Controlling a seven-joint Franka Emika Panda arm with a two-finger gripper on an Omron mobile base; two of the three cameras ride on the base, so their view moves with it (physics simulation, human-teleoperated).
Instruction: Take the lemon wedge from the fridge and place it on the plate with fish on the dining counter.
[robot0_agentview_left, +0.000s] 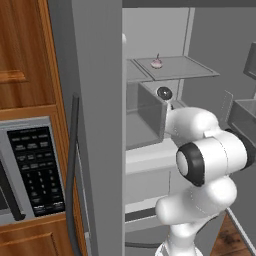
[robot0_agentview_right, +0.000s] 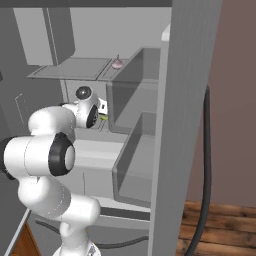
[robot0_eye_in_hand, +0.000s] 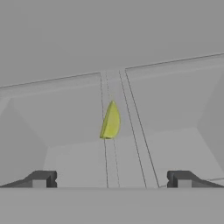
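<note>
A: Where is the tiny yellow-green lemon wedge (robot0_eye_in_hand: 110, 121) sitting?

B: It is standing on a grey shelf inside the tall grey double-door fridge (robot0_agentview_left: 100, 75), right on the seam between 2 shelf panels. In the right base view a speck of it is peeking out just beyond the hand.

A: And the two-finger dark-tipped gripper (robot0_eye_in_hand: 111, 178)?

B: Its jaws are standing wide apart and gripping nothing. In the hand view the 2 dark fingertips (robot0_eye_in_hand: 41, 179) are framing the bottom edge, with the wedge straight ahead and centred between them, a little way off and not touching.

A: How is the wedge lying?

B: It is standing on end, long axis running up the hand view, pointed tip at the top, so it is roughly crosswise to the line joining the fingertips.

A: So the next move?

B: Judging from this, a straight advance would be bringing the fingers to either side of it, closing across its narrow width.

A: Anything else in there?

B: A small pinkish round item with a stem (robot0_agentview_left: 156, 63) is resting on the higher shelf, well apart.
</note>
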